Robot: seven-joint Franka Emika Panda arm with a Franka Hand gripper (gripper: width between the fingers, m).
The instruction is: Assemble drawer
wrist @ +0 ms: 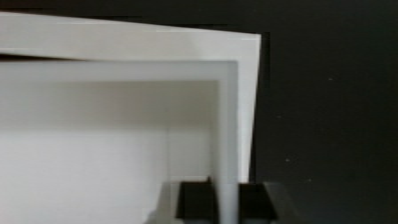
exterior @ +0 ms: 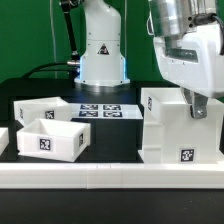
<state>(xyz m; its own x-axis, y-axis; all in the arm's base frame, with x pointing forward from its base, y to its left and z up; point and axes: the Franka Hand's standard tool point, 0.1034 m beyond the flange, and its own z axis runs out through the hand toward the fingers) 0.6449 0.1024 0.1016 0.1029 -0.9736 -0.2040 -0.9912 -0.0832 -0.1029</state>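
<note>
The white hollow drawer housing (exterior: 178, 125) stands at the exterior view's right, with a tag low on its front. My gripper (exterior: 198, 108) comes down from above onto the top of its front wall. In the wrist view the two black fingers (wrist: 196, 200) sit on either side of that thin white wall (wrist: 231, 130), shut on it. Two smaller white trays lie at the exterior view's left: the nearer one (exterior: 50, 138) open-topped with a tag on its front, the other (exterior: 42, 108) behind it.
The marker board (exterior: 100, 110) lies flat at the table's middle back, before the robot base (exterior: 100, 55). A long white border rail (exterior: 110, 175) runs along the front edge. Black cables hang at the back left.
</note>
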